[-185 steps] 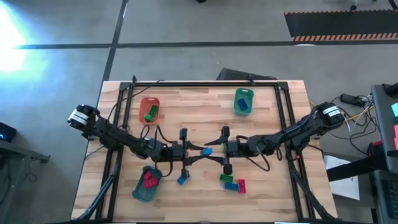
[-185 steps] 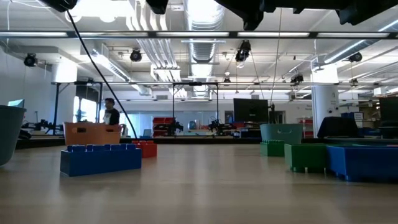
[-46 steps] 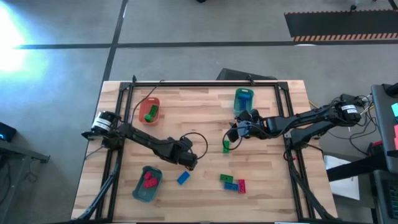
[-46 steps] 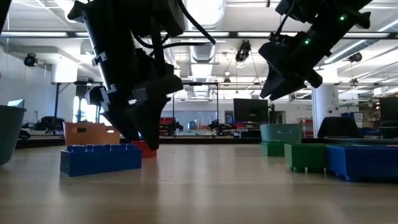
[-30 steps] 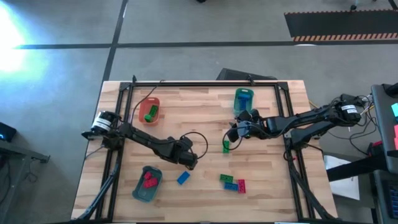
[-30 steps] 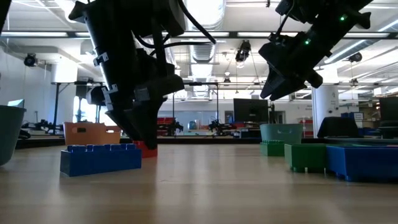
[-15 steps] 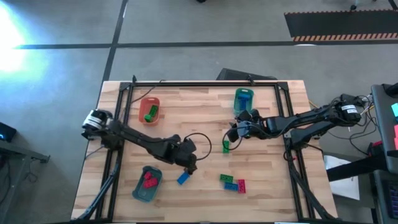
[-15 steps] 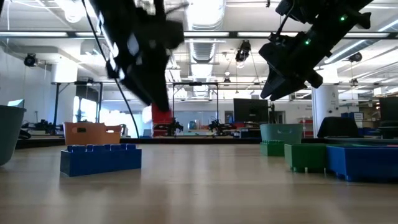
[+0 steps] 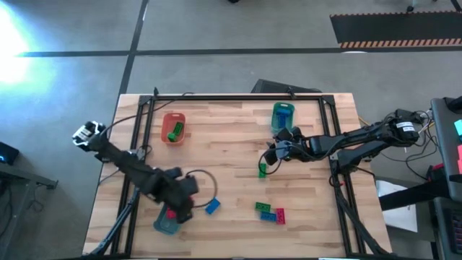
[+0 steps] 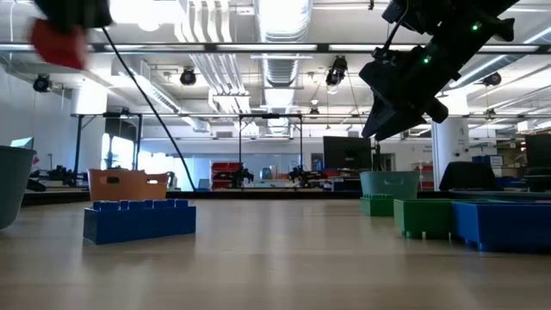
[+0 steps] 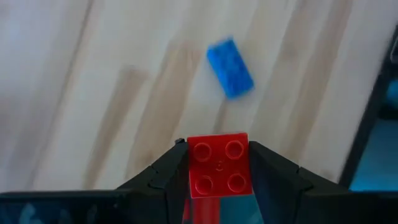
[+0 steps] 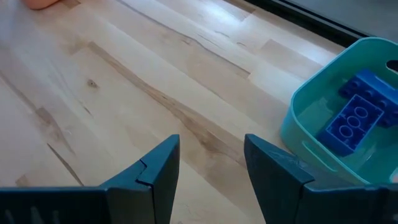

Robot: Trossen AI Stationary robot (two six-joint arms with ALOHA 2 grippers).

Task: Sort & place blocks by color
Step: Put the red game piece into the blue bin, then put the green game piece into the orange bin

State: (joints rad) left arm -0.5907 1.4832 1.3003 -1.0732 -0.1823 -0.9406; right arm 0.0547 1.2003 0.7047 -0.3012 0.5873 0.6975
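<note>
Left gripper (image 11: pixel 217 171) has swung back from the blue brick (image 9: pixel 212 206) toward the teal tray (image 9: pixel 167 225) at the near-left; half a second ago it was beside that brick. It pinches a red brick (image 11: pixel 220 165) between its fingers, lifted off the table. Right gripper (image 12: pixel 208 168) has moved across and down: parted, holding nothing, hovering near the green-rimmed tray (image 9: pixel 282 118) with a blue brick in it. A green brick (image 9: pixel 262 171) sits just below it; a mixed cluster (image 9: pixel 268 212) lies near front. Butcher-block wooden table (image 9: pixel 231 137), grey concrete floor, open workshop with ceiling ducts behind.
</note>
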